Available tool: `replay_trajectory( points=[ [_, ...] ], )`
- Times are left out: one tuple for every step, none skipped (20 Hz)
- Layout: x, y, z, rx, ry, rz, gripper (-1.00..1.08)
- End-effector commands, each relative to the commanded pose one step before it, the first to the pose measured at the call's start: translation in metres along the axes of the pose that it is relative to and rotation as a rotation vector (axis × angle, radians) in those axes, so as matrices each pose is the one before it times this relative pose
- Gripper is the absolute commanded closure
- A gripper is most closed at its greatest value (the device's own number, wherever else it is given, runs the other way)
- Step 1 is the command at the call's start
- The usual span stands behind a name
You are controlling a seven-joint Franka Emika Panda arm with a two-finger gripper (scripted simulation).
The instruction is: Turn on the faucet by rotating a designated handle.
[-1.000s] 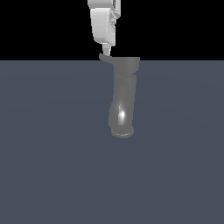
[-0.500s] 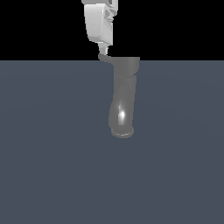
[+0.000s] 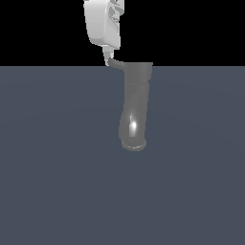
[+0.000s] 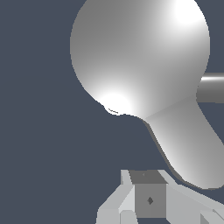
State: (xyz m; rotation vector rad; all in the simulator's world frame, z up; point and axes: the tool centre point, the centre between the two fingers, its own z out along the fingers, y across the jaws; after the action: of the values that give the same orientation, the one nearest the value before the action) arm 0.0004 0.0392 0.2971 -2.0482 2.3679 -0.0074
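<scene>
**Fingertip at the lever's outer end**

At the top of the exterior view, the white blocky robot gripper (image 3: 109,53) hangs above and toward the exterior view's left of the glossy dark-grey metallic faucet tube (image 3: 134,107). The tube runs down the frame from its wider cylindrical head to a flared ring rim.

The short thin curved grey handle (image 3: 116,63) projects sideways from that head toward the exterior view's left. Its long axis lies roughly crosswise to the tube. One thin white fingertip (image 3: 108,56) reaches down to the handle's rounded end and appears to touch it, not wrap it.

I cannot tell how far apart the jaws are; nothing seems held. In my judgement, turning the handle means pushing sideways on it.
</scene>
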Motion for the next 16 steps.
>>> replay_trajectory(
  points=[
    [0.00521, 0.00787, 0.00007, -0.00494, 0.00257, 0.00333, 1.08],
    [0.00135, 0.00293, -0.00018, 0.0, 0.0, 0.0, 1.08],
    [0.0013, 0.00281, 0.00009, -0.00045, 0.00019, 0.00001, 1.08],
    [0.00136, 0.00295, -0.00018, 0.0, 0.0, 0.0, 1.08],
    [0.00131, 0.00283, 0.00008, -0.00045, 0.00019, 0.00001, 1.08],
    [0.00137, 0.00298, -0.00018, 0.0, 0.0, 0.0, 1.08],
    [0.0013, 0.0028, 0.00019, -0.00064, 0.00027, 0.00001, 1.08],
    [0.00133, 0.00287, 0.00008, -0.00045, 0.00019, 0.0, 1.08],
    [0.00139, 0.00301, -0.00018, 0.0, 0.0, 0.0, 1.08],
    [0.00131, 0.00283, 0.00018, -0.00064, 0.00027, -0.00001, 1.08],
    [0.0014, 0.00303, -0.00018, 0.0, 0.0, 0.0, 1.08],
    [0.00134, 0.00291, 0.00007, -0.00045, 0.00019, -0.00001, 1.08],
    [0.00141, 0.00305, -0.00018, 0.0, 0.0, 0.0, 1.08],
    [0.00133, 0.00288, 0.00016, -0.00063, 0.00027, -0.00002, 1.08],
    [0.00142, 0.00307, -0.00019, 0.0, 0.0, 0.0, 1.08],
    [0.00136, 0.00295, 0.00005, -0.00045, 0.00019, -0.00002, 1.08]
  ],
)
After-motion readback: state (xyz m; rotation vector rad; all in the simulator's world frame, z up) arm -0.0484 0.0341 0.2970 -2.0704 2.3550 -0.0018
